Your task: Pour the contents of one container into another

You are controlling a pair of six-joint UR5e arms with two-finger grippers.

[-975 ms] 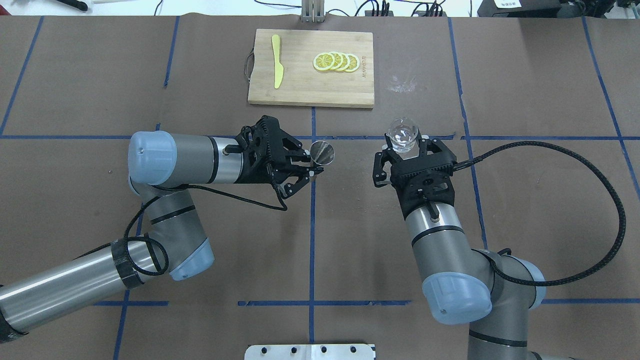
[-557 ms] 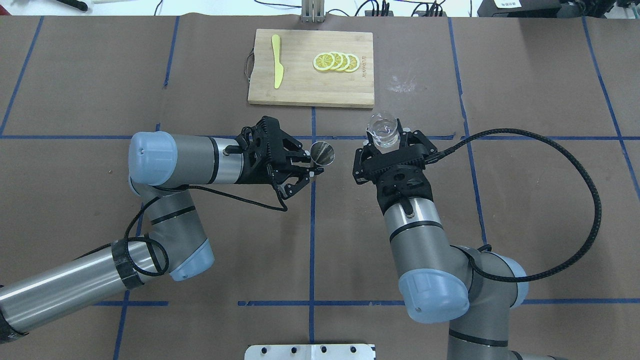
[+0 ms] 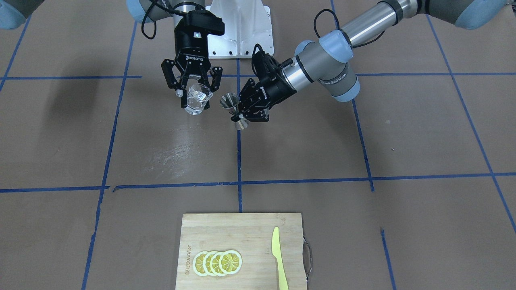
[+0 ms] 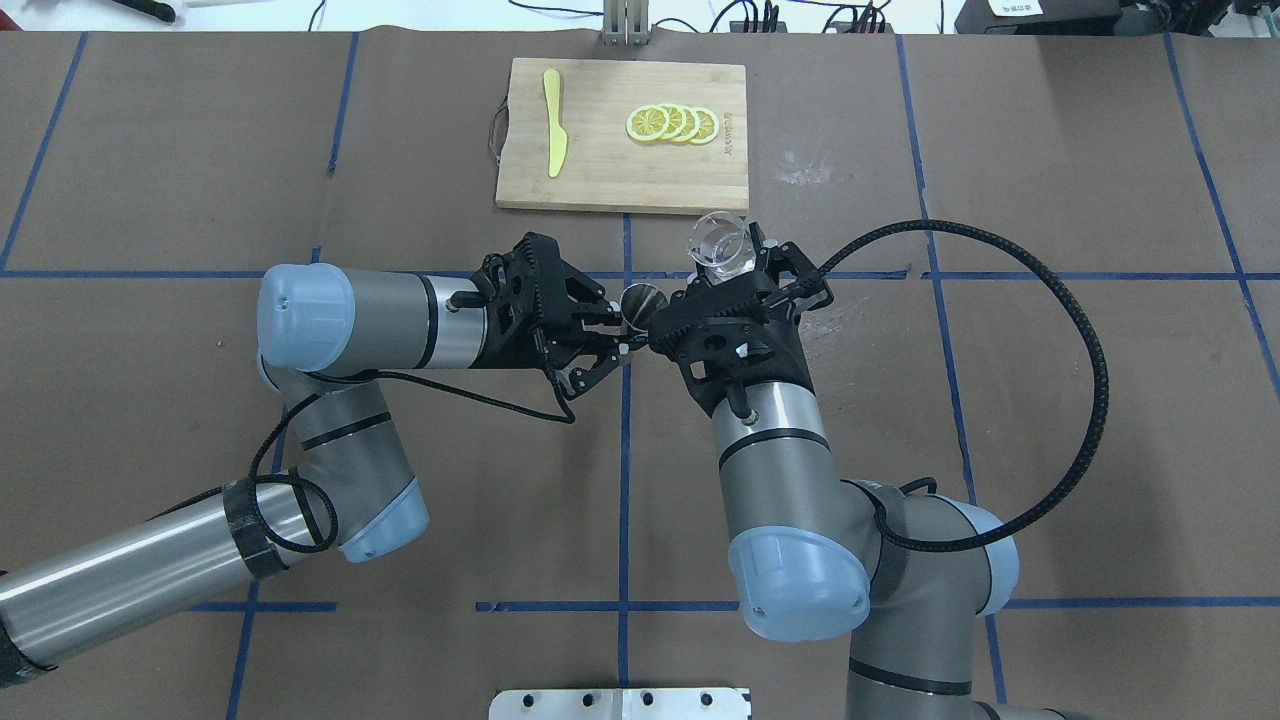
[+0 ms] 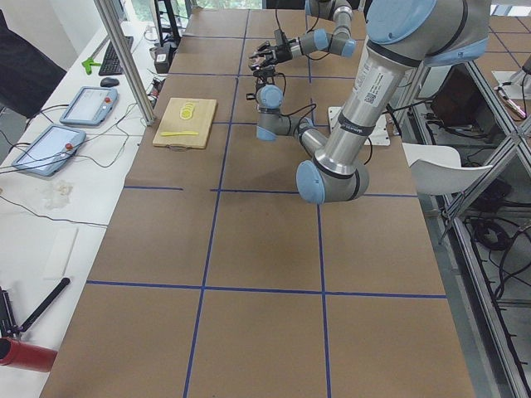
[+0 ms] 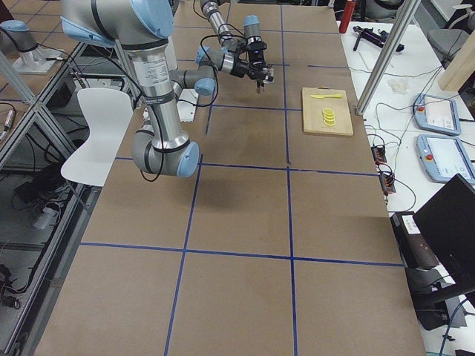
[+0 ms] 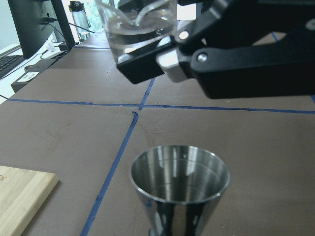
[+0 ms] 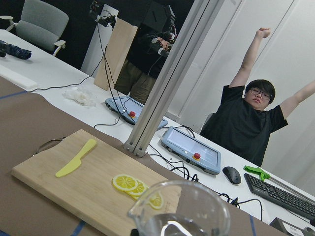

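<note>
My right gripper is shut on the clear glass cup, held above the table with clear liquid in it. The steel hourglass jigger is held upright at its waist by my left gripper, which is shut on it. The cup hangs just beyond and above the jigger's open mouth in the left wrist view. In the overhead view the right gripper's body nearly touches the jigger's rim.
A wooden cutting board lies at the table's far side with lemon slices and a yellow plastic knife on it. A wet smear marks the brown table cover. A person sits beyond the table.
My right arm has carried the glass cup leftward in the overhead view, close up to the jigger. The left arm and the jigger have stayed in place.
</note>
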